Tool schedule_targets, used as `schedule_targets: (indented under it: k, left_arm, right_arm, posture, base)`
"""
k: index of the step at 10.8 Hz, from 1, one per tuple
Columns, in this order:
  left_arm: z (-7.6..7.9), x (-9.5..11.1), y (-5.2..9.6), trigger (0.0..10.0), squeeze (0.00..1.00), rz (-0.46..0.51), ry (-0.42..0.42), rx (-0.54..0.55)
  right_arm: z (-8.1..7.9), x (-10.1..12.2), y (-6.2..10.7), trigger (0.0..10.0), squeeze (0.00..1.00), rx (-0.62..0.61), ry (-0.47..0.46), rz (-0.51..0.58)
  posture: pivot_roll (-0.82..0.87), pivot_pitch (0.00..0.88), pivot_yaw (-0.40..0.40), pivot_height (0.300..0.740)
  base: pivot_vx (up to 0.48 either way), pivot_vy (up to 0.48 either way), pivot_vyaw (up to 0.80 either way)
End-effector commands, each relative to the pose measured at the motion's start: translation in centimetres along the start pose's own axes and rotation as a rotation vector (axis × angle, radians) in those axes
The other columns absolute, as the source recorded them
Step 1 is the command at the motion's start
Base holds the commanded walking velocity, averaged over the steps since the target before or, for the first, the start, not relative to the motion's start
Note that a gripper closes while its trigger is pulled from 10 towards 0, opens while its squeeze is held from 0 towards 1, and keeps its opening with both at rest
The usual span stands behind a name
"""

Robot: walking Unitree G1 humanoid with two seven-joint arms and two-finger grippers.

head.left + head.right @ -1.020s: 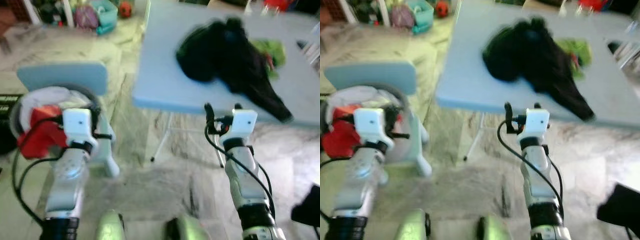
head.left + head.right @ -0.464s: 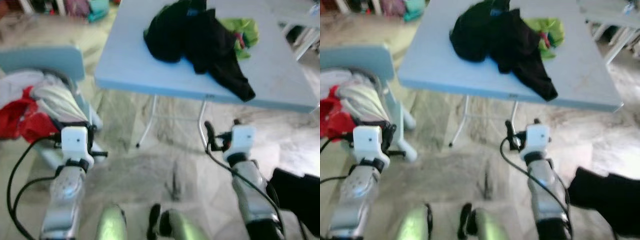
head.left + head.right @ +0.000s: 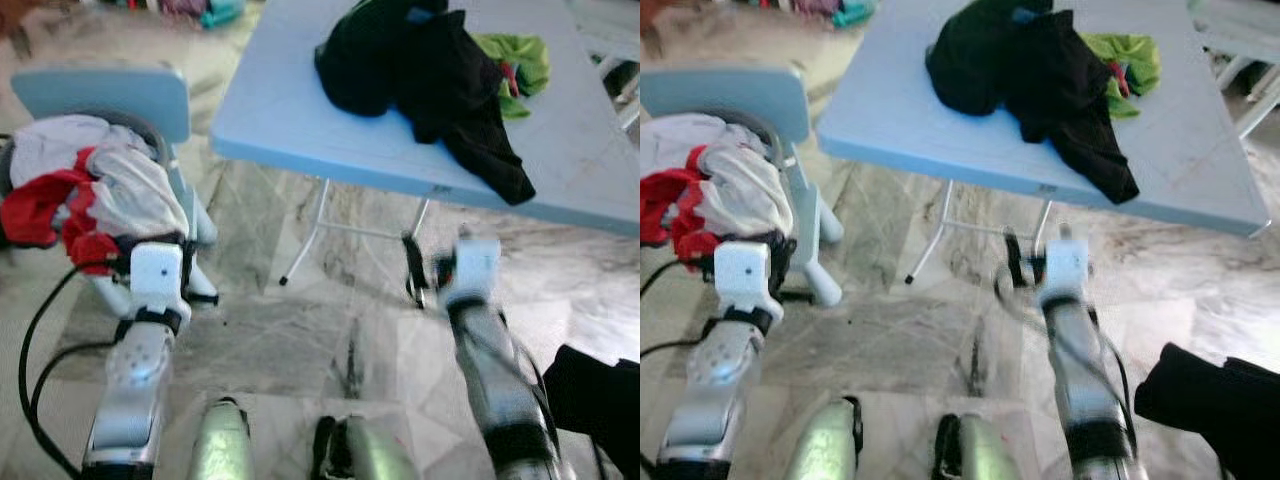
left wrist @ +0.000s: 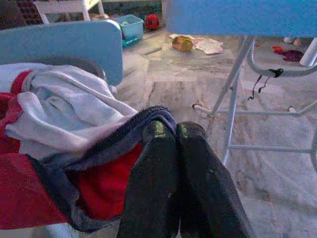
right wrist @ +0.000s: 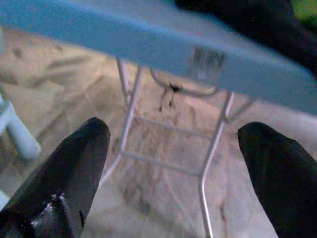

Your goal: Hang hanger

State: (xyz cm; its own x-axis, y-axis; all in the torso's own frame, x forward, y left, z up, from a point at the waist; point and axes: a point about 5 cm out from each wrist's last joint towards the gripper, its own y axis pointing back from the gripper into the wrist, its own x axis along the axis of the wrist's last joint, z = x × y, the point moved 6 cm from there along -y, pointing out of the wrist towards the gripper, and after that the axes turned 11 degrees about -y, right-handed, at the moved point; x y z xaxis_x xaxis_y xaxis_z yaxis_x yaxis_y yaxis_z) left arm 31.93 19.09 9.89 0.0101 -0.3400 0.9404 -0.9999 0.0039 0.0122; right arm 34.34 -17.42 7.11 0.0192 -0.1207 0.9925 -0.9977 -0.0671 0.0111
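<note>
Hanger: I cannot tell where it is lying among the clothes.
At the left, the left gripper (image 4: 168, 130), fingers pressing together on the dark edge of a garment, is hovering just beside the red and white clothes (image 3: 110, 185) heaped on the blue chair (image 3: 100, 95). At lower centre-right, the right gripper (image 5: 173, 131) is spreading its fingers wide below the blue table (image 3: 290, 110), where a black garment (image 3: 430, 70) is lying.

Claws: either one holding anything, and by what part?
Left one holds a garment, by its dark edge. Left claw shut on that edge beside the clothes pile; right claw open, facing the table legs.

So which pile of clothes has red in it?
The pile on the blue chair, the red and white clothes by the left gripper. The table's clothes are black and green.
</note>
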Motion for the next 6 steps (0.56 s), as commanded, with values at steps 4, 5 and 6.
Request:
schedule_targets:
  k: [4, 5, 6]
  left_arm:
    - [1.0, 0.1, -1.5, 10.0, 0.0, 0.011, 0.052, -0.037]
    - [1.5, 0.7, -1.9, 10.0, 0.0, 0.03, 0.045, -0.061]
    - [1.6, 1.2, -2.0, 10.0, 0.0, 0.04, 0.049, -0.064]
  right_arm:
    - [0.5, 0.9, -0.7, 10.0, 0.0, 0.001, 0.019, 0.023]
    - [0.6, 1.0, -0.9, 10.0, 0.0, 0.001, 0.026, 0.026]
    - [0.7, 1.2, -1.1, 10.0, 0.0, 0.001, 0.029, 0.029]
  posture:
    - [0.1, 0.109, -0.129, 0.74]
    - [0.1, 0.106, -0.127, 0.74]
    - [0.1, 0.11, -0.126, 0.74]
  base:
    - [0.0, 0.218, -0.4]
    - [0.0, 0.48, -0.8]
    - [0.0, 0.48, -0.8]
